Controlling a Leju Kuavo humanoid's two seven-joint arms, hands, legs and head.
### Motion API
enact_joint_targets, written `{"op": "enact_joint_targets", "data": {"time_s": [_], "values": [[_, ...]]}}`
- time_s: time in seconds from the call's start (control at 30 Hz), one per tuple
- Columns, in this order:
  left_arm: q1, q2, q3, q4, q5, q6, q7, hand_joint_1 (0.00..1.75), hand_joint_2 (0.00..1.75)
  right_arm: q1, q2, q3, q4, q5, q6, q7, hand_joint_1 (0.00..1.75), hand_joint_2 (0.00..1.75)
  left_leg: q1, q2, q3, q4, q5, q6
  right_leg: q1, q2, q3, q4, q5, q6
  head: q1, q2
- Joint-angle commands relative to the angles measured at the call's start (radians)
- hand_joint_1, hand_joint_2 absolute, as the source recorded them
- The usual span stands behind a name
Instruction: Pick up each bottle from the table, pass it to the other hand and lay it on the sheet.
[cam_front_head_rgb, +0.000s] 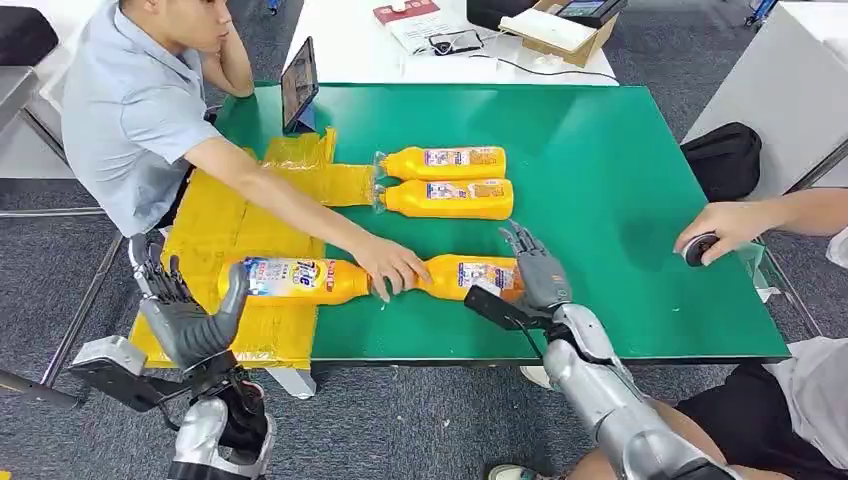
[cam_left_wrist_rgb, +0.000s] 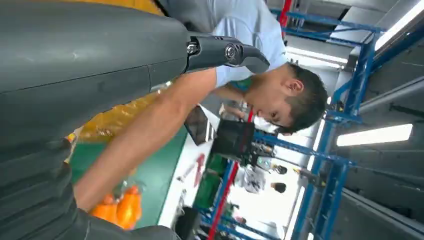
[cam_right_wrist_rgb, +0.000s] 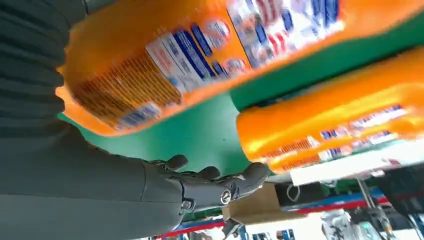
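An orange bottle (cam_front_head_rgb: 470, 275) lies on the green table (cam_front_head_rgb: 600, 150) near its front edge. My right hand (cam_front_head_rgb: 535, 265) is at the bottle's base with fingers spread, gripping nothing. In the right wrist view that bottle (cam_right_wrist_rgb: 200, 60) lies close along the palm, and the fingers (cam_right_wrist_rgb: 210, 182) stretch past it. A person's hand (cam_front_head_rgb: 390, 268) rests on the bottle's neck. Another bottle (cam_front_head_rgb: 295, 280) lies on the yellow sheet (cam_front_head_rgb: 220, 225). Two more bottles (cam_front_head_rgb: 440, 162) (cam_front_head_rgb: 445, 198) lie side by side farther back. My left hand (cam_front_head_rgb: 185, 310) is open above the sheet's front left corner.
A person sits at the table's left, one arm (cam_front_head_rgb: 290, 195) reaching across the sheet. At the right edge, another person's hand (cam_front_head_rgb: 715, 228) rests on a small black object (cam_front_head_rgb: 700, 248). A tablet (cam_front_head_rgb: 298, 82) stands at the back left. A white table (cam_front_head_rgb: 450, 40) with boxes lies behind.
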Motion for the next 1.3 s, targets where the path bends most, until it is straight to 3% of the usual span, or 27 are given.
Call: {"op": "enact_joint_targets", "data": {"time_s": [0.03,0.17,0.3,0.57,0.83,0.87,0.9,0.93,1.07,1.3], "values": [[-0.014,0.055,-0.034,0.073,-0.034,0.043,0.024,0.0,1.75,-0.054,0.023,-0.001,0.195,-0.005,0.095,0.015,0.0,1.75,0.0,0.0,0.006,-0.002,-0.001,-0.001,0.0,0.0,0.005,-0.001,-0.002,-0.002,0.0,0.0],[-0.009,0.058,-0.046,0.049,-0.047,0.044,0.027,0.0,1.75,-0.063,0.02,0.015,0.21,-0.008,0.161,0.005,0.0,1.75,0.0,0.0,0.004,-0.001,-0.001,-0.001,0.0,0.0,0.004,-0.001,-0.001,-0.001,0.0,0.0],[0.001,0.067,-0.063,0.024,-0.055,0.028,0.05,0.0,1.75,-0.108,-0.002,0.086,0.262,0.045,0.249,0.083,0.0,1.75,0.0,0.001,0.007,-0.001,-0.002,-0.001,0.0,0.001,0.006,-0.001,-0.002,-0.002,0.0,0.0],[-0.012,0.065,-0.043,0.047,-0.044,0.008,0.077,0.0,1.75,-0.173,-0.014,0.154,0.321,0.122,0.301,0.206,0.0,1.75,0.0,-0.001,0.009,-0.001,-0.001,-0.001,0.0,-0.001,0.009,-0.001,-0.002,-0.002,0.0,0.0],[-0.029,0.065,-0.043,0.07,-0.04,-0.001,0.086,0.0,1.75,-0.201,-0.022,0.169,0.359,0.134,0.362,0.244,0.0,1.75,0.0,-0.002,0.01,-0.001,0.0,0.0,0.0,-0.002,0.01,-0.001,-0.001,-0.001,0.0,0.0],[-0.035,0.066,-0.045,0.075,-0.041,-0.003,0.086,0.0,1.75,-0.202,-0.029,0.167,0.358,0.127,0.375,0.228,0.24,1.75,0.0,-0.003,0.012,-0.001,0.0,0.0,0.001,-0.003,0.012,-0.001,-0.002,-0.002,0.0,0.0],[-0.043,0.067,-0.048,0.085,-0.04,-0.004,0.085,0.0,1.75,-0.205,-0.035,0.156,0.358,0.107,0.39,0.2,0.86,1.75,0.0,-0.003,0.01,-0.001,0.0,0.0,0.001,-0.003,0.01,-0.001,-0.001,-0.001,0.0,0.0],[-0.049,0.068,-0.05,0.09,-0.04,-0.005,0.085,0.0,1.75,-0.206,-0.036,0.151,0.357,0.093,0.402,0.175,1.75,1.75,0.001,-0.005,0.012,-0.002,0.0,-0.001,0.001,-0.005,0.013,-0.002,-0.002,-0.002,0.0,0.0],[-0.06,0.069,-0.06,0.105,-0.028,-0.017,0.084,0.0,1.75,-0.206,-0.038,0.119,0.358,0.037,0.449,0.11,1.75,1.75,0.001,-0.005,0.013,-0.002,0.0,-0.001,0.001,-0.005,0.013,-0.002,-0.002,-0.003,0.0,0.0],[-0.067,0.073,-0.074,0.125,-0.002,-0.042,0.097,0.0,1.75,-0.208,-0.049,0.1,0.365,-0.011,0.512,0.086,1.75,1.75,0.001,-0.004,0.014,-0.002,-0.001,-0.001,0.001,-0.004,0.014,-0.002,-0.002,-0.002,0.0,0.0]]}}
